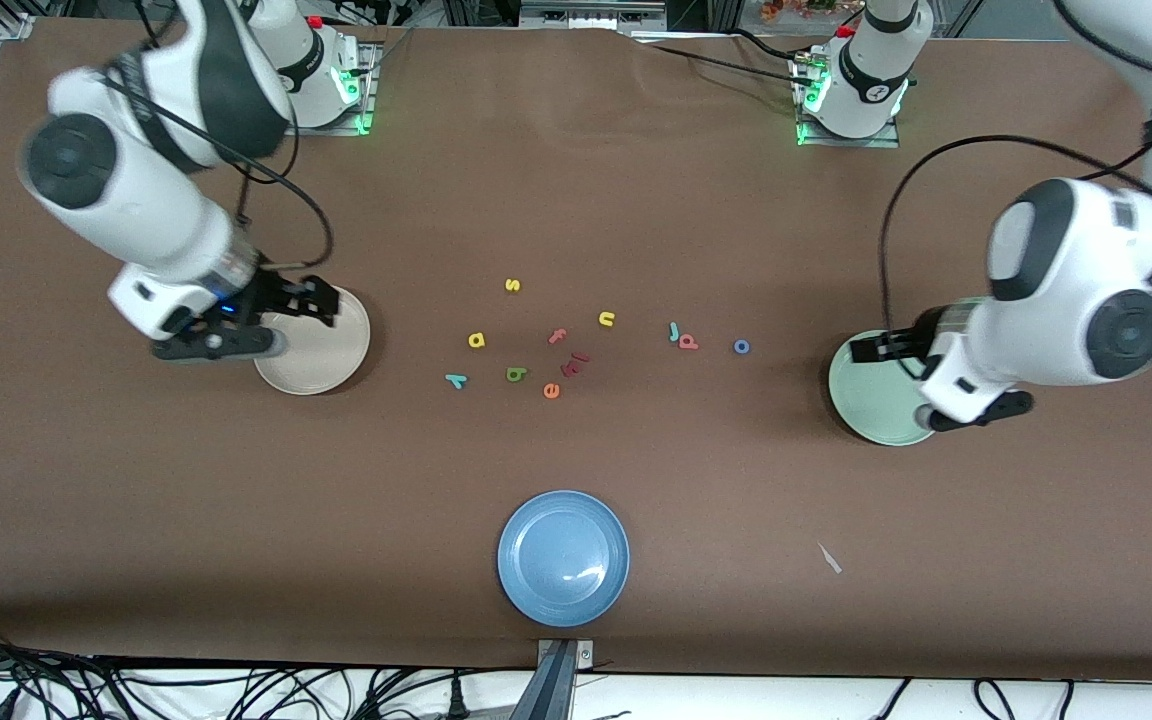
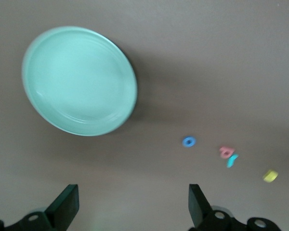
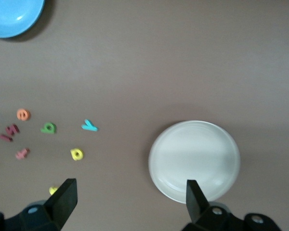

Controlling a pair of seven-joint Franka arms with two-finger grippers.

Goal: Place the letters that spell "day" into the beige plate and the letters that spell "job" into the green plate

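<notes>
Nothing sorted yet. Right gripper (image 1: 311,305) hung spread wide and holding nothing over the beige plate (image 1: 321,372), which was bare. Yellow a (image 1: 476,340), teal y (image 1: 455,380), green d (image 1: 516,374), then teal j (image 1: 674,331), red b (image 1: 688,342), blue o (image 1: 741,347) all lay on the table mid-way between plates. Left gripper (image 1: 893,347), likewise spread and unloaded, hung over the bare green plate (image 1: 861,400). All six picks remained.

High front view facing arms, wrist views downward – scattered letters (image 1: 576,345) shared

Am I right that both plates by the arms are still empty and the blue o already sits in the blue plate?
Not quite: the blue o lies on the table near the green plate, as the front view shows. The beige plate and blue plate are empty.
</notes>
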